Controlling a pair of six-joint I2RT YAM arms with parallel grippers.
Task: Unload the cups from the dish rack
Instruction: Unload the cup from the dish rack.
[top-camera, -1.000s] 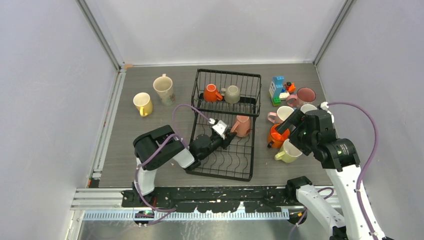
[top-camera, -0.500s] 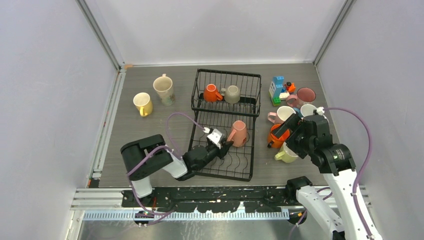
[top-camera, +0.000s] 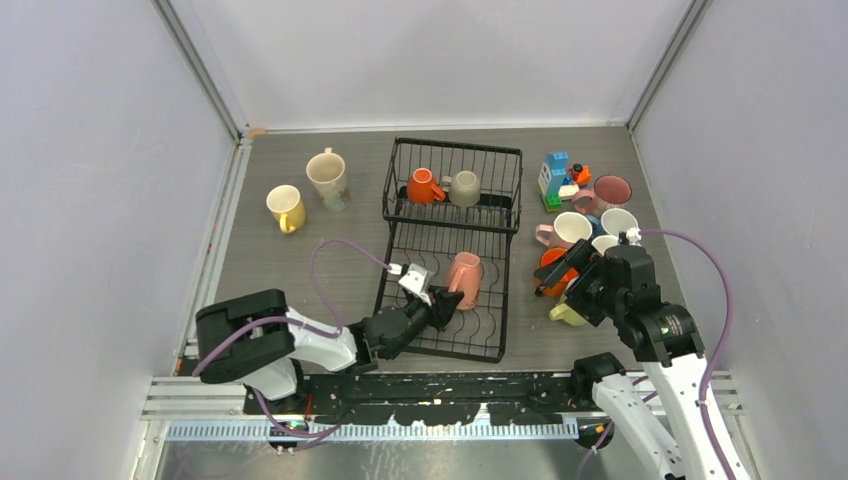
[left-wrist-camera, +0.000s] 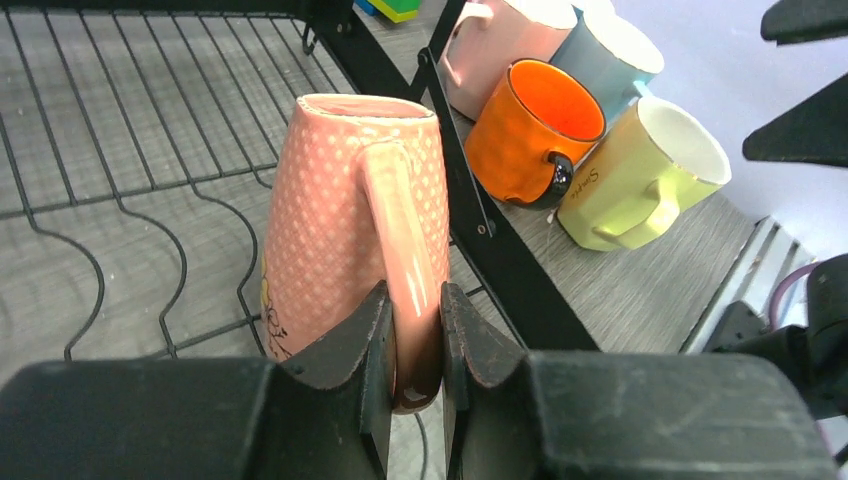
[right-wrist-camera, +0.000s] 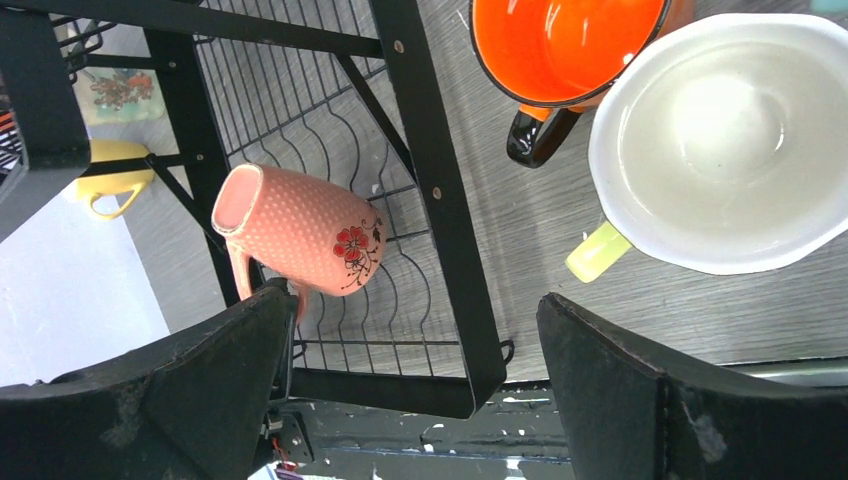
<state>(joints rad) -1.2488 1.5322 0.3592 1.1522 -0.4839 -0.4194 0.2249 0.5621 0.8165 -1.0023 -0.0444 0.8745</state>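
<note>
My left gripper (top-camera: 447, 298) is shut on the handle of a pink dotted cup (top-camera: 464, 272) over the flat wavy-wire tray of the black dish rack (top-camera: 398, 262). In the left wrist view the pads (left-wrist-camera: 375, 335) pinch the handle of the pink cup (left-wrist-camera: 340, 200) from both sides. An orange cup (top-camera: 424, 186) and a grey-beige cup (top-camera: 464, 188) sit in the tall basket section. My right gripper (top-camera: 572, 280) hangs open, holding nothing, above an orange cup (right-wrist-camera: 570, 40) and a pale green cup (right-wrist-camera: 720, 140) right of the rack.
A yellow cup (top-camera: 285, 207) and a cream cup (top-camera: 327, 177) stand left of the rack. Right of it are more cups, among them a pink one (top-camera: 610, 190), and a toy-block figure (top-camera: 556, 180). Walls close in the table on three sides.
My left arm has drawn back toward the near edge, carrying the pink cup along the tray toward the front. The right arm has shifted slightly nearer, jaws still wide.
</note>
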